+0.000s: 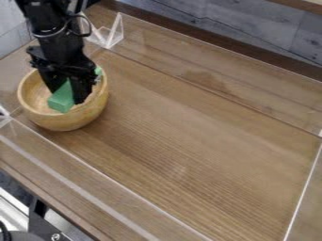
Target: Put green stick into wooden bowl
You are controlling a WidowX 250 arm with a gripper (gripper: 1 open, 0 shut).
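The black pincer (66,87), clamped on the green stick (62,95), hangs over the wooden bowl (38,111) on the table (201,141).

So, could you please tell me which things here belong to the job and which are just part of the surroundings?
Belonging to the job:
- green stick, held in the shut jaws over the bowl
- wooden bowl
- gripper

Just surroundings:
- wooden table
- clear wall panels around it
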